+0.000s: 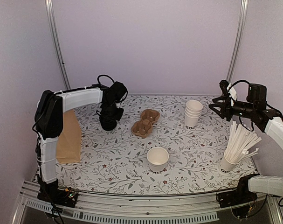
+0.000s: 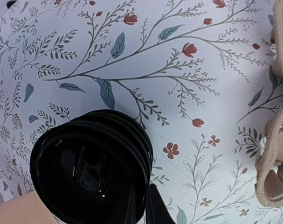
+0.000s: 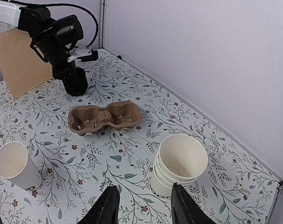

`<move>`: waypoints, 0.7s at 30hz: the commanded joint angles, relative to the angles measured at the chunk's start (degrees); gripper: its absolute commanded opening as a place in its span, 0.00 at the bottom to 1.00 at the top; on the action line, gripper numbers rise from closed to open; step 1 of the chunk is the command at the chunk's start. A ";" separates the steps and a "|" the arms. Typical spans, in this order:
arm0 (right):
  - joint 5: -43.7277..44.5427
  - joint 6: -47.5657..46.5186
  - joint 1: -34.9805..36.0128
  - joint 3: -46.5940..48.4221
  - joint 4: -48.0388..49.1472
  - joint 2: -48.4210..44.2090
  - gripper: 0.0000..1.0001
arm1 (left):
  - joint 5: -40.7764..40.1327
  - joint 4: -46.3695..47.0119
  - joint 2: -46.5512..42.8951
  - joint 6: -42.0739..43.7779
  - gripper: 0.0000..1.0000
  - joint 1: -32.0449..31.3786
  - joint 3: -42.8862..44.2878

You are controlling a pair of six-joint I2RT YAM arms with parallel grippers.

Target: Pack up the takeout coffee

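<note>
While your left gripper [image 2: 141,207] sits low on the lids [image 2: 136,135] at the far left of the table, its jaws stand almost together. One finger is inside the rim of the top lid [image 2: 85,172] and one outside. That reads as a pinch on the rim, though black on black makes the contact itself hard to see.

Moving out from there, no cup wears a lid yet. The one that counts is the single cup [image 1: 157,158], which stands upright and mouth up, with lettering near its base, mid-table toward the near edge. From the left gripper it lies to your right and back toward the bases. The straight line to it passes just beside the near end of the carrier [image 1: 146,122], which lies on a slant with both wells empty.

The cup's long axis is vertical and the lid is flat. I judge you will want the lid level and centred over the mouth, then brought straight down rather than swept in from the side. A sideways nudge could tip an empty paper cup.

Your right gripper [image 3: 146,207] hangs about half open with nothing in it, up to the right of the cup stack [image 3: 181,161] at the far right. It looks farther from the single cup than the left one, so the capping move falls to the left arm.
</note>
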 commanded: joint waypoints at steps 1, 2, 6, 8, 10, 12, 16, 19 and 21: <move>-1.14 -0.62 -0.22 -0.89 0.51 -0.54 0.41 | 0.47 -1.41 -0.39 0.48 0.09 0.71 1.48; -1.14 -0.63 -0.18 -0.89 0.53 -0.54 0.41 | 0.47 -1.72 -0.81 0.53 0.08 0.75 1.69; -1.20 -0.71 -0.22 -0.94 0.42 -0.37 0.41 | 0.60 -3.57 -3.34 0.61 0.07 0.33 3.29; -1.33 -0.71 -0.17 -0.96 0.42 -0.13 0.41 | 1.00 -3.97 -5.24 0.67 0.06 -0.10 3.66; -1.40 -0.80 -0.20 -0.98 0.42 -0.01 0.41 | 1.94 -4.03 -7.28 0.87 0.06 -0.61 3.94; -1.42 -0.88 -0.15 -0.98 0.35 -0.09 0.41 | 3.14 -3.94 -9.16 0.89 0.05 -1.41 4.25; -1.49 -0.91 -0.19 -1.13 0.42 -0.06 0.41 | 5.67 -2.95 -11.02 0.95 0.05 -2.22 3.95; -1.58 -0.96 -0.15 -1.23 0.42 -0.15 0.41 | 4.65 -2.05 -10.42 1.70 0.04 -2.00 3.09; -1.72 -0.98 -0.22 -1.24 0.40 -0.27 0.41 | 4.62 -1.37 -9.06 2.17 0.03 -1.18 2.25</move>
